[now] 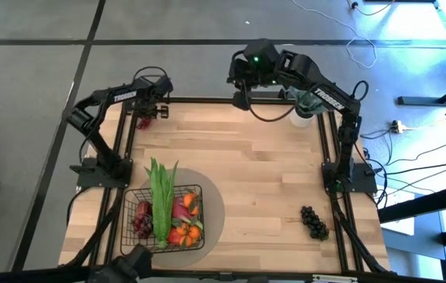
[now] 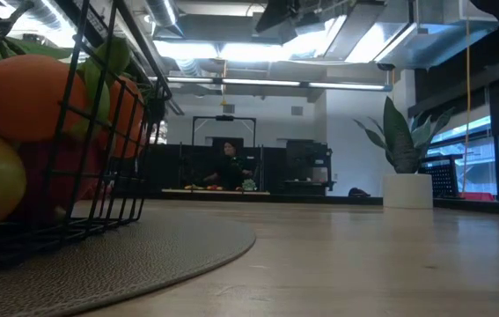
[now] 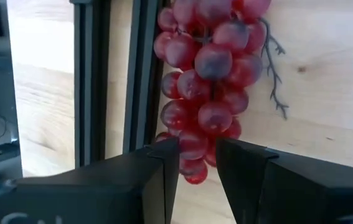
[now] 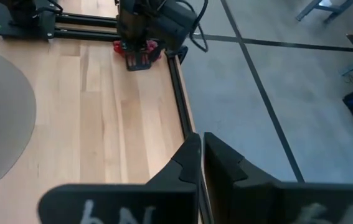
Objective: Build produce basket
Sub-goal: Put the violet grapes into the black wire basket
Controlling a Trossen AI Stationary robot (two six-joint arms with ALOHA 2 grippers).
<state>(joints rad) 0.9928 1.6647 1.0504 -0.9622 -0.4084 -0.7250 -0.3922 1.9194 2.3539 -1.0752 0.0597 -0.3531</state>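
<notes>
I am reaching my left gripper (image 1: 145, 116) down at the far left corner of the counter (image 1: 246, 165), its fingers spread apart on either side of the lower end of a bunch of red grapes (image 3: 208, 87) lying against the black frame rail; my left wrist view is showing that straddle plainly, while from overhead only a red speck is peeking out beside the gripper. Nearer the front left, the basket (image 1: 132, 206) is sitting on a round grey mat (image 1: 211, 206), holding the long green bunch (image 1: 160, 192), the pink dragon fruit (image 1: 182, 207), tangerines (image 1: 191, 231) and dark red fruit. The low view is showing only the basket's wire side with orange and yellow fruit pressing against it, plus a potted plant (image 2: 400, 154) and a person seated far off in the room. My right gripper (image 1: 241, 98) is hanging over the far edge of the counter with its fingers pressed together, holding nothing, as my right wrist view is showing. Toward the front right, a bunch of dark grapes (image 1: 314, 221) is lying alone on the wood, visible only from above.
</notes>
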